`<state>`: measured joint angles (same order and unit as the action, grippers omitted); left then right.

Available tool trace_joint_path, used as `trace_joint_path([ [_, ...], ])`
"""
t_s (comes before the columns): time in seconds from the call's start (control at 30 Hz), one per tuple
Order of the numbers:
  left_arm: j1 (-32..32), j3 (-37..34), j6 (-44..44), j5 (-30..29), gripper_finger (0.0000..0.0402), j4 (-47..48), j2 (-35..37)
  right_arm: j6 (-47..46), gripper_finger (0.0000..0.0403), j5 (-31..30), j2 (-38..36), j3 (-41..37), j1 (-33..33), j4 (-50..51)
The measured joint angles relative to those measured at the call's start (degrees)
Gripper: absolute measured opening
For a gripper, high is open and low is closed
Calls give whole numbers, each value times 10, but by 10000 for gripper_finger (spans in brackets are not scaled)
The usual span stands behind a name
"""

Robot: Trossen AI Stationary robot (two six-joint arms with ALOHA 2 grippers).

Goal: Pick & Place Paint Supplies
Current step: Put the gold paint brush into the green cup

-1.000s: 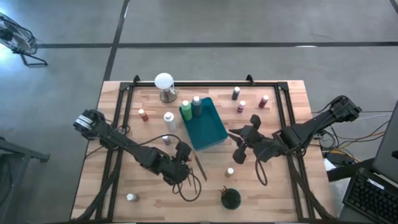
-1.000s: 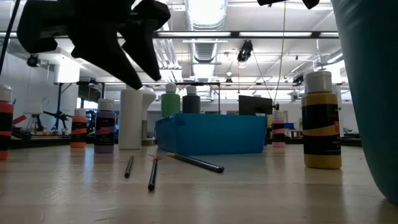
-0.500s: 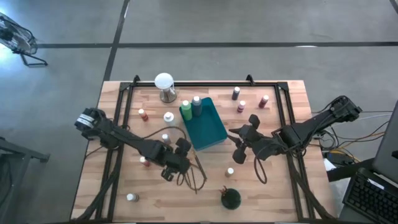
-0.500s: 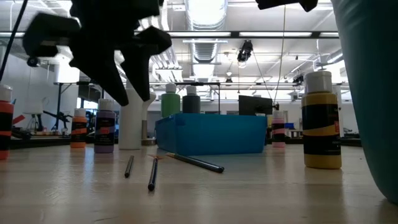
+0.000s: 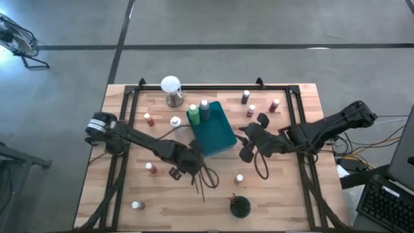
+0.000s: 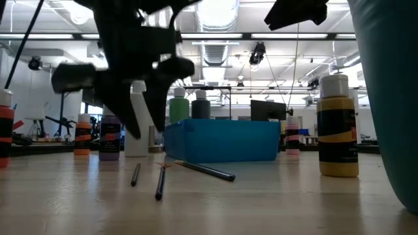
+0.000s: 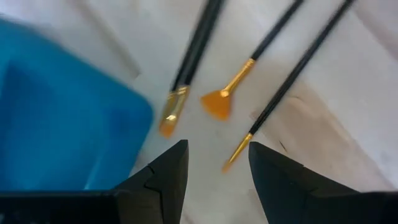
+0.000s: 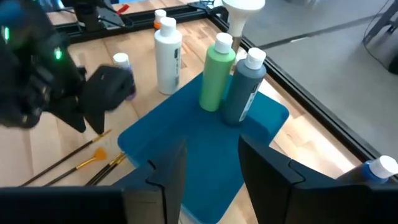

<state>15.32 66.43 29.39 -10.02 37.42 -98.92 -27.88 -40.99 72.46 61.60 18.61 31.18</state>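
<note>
While your left gripper [image 7: 214, 165] hovers, fingers parted and empty, over three brushes [image 7: 245, 68] beside the tray's [image 5: 217, 133] corner; your right gripper [image 8: 208, 158] hangs open beside the tray.

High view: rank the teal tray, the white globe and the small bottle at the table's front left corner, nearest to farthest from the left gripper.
From the left gripper:
1. Teal tray: just beyond it, toward the table's middle and back.
2. Small bottle: at the front left corner, off to the gripper's left.
3. White globe: at the back edge, farthest away.
</note>
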Motion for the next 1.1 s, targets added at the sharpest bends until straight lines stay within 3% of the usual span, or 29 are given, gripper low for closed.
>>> trace_joint_path([
  [0.33,0,60,82,-6,174,7,-94,11,153,12,0,0,-5,0],
  [0.83,2,83,104,-8,173,25,-125,16,112,11,0,-10,-4,0],
  [1.1,-3,85,154,20,124,26,-124,15,97,10,0,-11,-4,-2],
])
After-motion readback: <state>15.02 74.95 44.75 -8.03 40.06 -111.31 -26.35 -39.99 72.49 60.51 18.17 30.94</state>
